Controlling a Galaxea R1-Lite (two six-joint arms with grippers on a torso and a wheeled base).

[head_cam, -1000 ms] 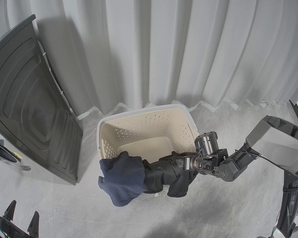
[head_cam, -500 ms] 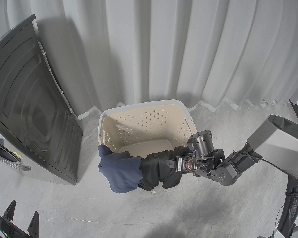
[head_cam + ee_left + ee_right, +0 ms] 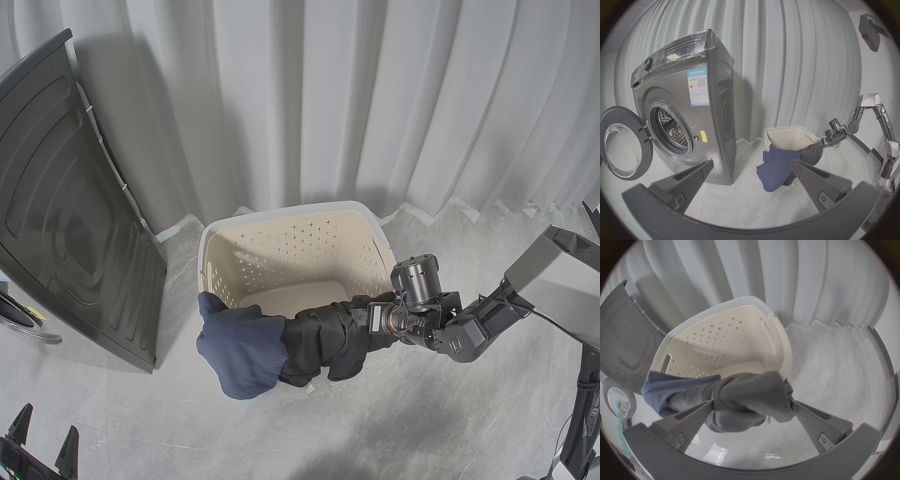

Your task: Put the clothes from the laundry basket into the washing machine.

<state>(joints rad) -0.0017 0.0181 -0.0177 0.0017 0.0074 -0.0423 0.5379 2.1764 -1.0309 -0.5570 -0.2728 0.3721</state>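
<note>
Clothes (image 3: 284,350) hang in a bunch over the near rim of the laundry basket (image 3: 294,215), and we make out two pieces. A navy garment (image 3: 244,356) droops down the outside at the basket's near left corner, and a dark grey garment (image 3: 325,347) is pressed against it on the right. Our right pincer (image 3: 751,407) has the dark grey garment between its wide-open fingers, not yet clamped, the cloth bulging out past both fingertips, just by the basket's near right corner and above the pale floor (image 3: 387,425). Our left pincer (image 3: 750,163) hangs low on the left with its fingers spread wide and nothing between them. Off to the left stands the washing machine (image 3: 722,103), its round door (image 3: 623,143) swung open and the drum (image 3: 672,131) showing. A white curtain (image 3: 312,94) hangs behind the basket.
</note>
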